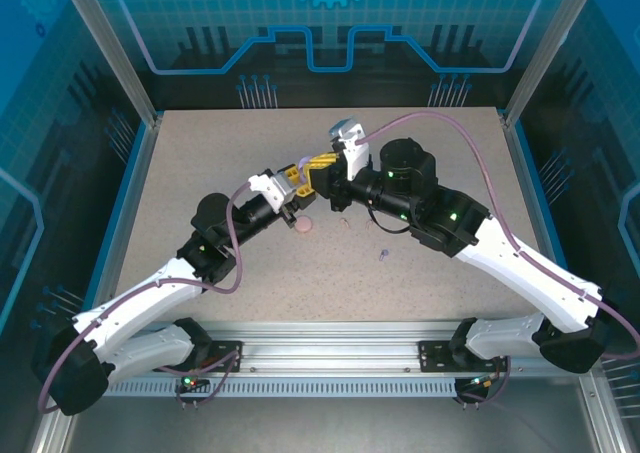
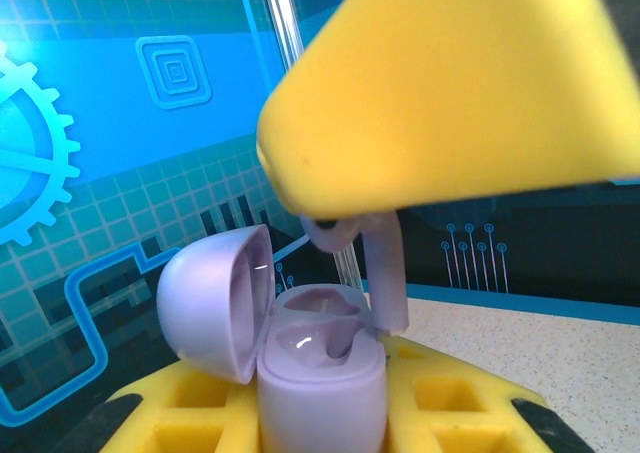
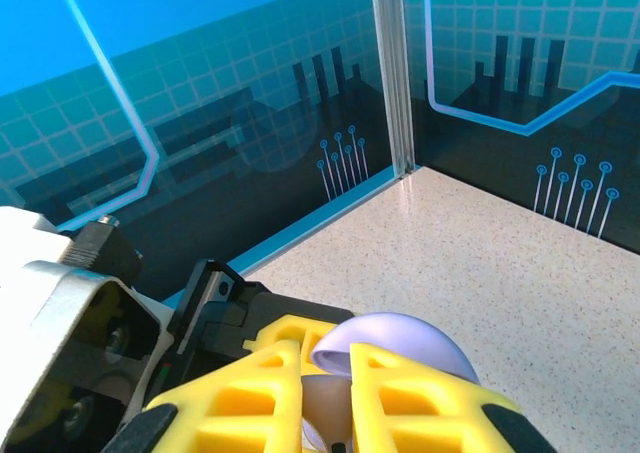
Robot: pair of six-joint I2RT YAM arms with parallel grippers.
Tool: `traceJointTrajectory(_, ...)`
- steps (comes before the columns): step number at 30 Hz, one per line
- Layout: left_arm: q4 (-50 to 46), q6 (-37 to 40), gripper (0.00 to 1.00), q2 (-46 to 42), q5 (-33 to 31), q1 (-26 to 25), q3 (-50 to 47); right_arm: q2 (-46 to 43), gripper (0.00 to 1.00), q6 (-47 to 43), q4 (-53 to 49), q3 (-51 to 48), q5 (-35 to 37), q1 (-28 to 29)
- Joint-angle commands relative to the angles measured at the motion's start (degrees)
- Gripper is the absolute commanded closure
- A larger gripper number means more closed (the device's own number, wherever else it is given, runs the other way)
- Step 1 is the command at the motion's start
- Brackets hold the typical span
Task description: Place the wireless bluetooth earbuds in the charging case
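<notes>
In the left wrist view a lilac charging case (image 2: 320, 383) stands upright between my left gripper's (image 2: 322, 428) yellow fingers, which are shut on it. Its lid (image 2: 205, 298) hangs open to the left and both sockets look empty. A purple earbud (image 2: 385, 273) hangs stem down at the case's right rim, under the right gripper's yellow finger (image 2: 450, 83). The right wrist view has my right gripper (image 3: 328, 358) closing on that earbud (image 3: 330, 403), just above the open lid (image 3: 400, 341). From above, both grippers (image 1: 292, 185) (image 1: 322, 168) meet over mid-table.
A round pink case (image 1: 303, 227) lies on the table just below the grippers. A small purple earbud (image 1: 383, 254) lies loose to the right of it, and a pale speck (image 1: 345, 220) sits between them. Blue glass walls with metal posts (image 1: 150, 113) ring the table.
</notes>
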Motion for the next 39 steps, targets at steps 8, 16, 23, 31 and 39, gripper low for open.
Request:
traceJointTrajectory(8,0.1,1.1,1.0,-1.3,0.7,-0.6,2.3,0.5,0.87,0.4,1.6,-1.5,1.7,-0.2)
traceJointTrajectory(16,-0.1,1.1,1.0,-1.1,0.8,-0.6,2.0,-1.7,0.87,1.6,2.2,-0.6,-0.3,-0.4)
traceJointTrajectory(23,-0.1,1.1,1.0,-1.0,0.9,-0.6,2.0,-3.2,0.87,1.8,2.8,-0.5,-0.2,-0.7)
traceJointTrajectory(31,-0.3,1.0,1.0,-1.2,1.0,-0.8,2.2,-1.2,0.87,2.3,3.9,-0.7,-0.3,-1.4)
traceJointTrajectory(39,-0.5,1.3,1.0,-1.3,1.0,-1.2,2.3,0.3,0.87,2.6,4.3,-0.5,-0.6,-2.1)
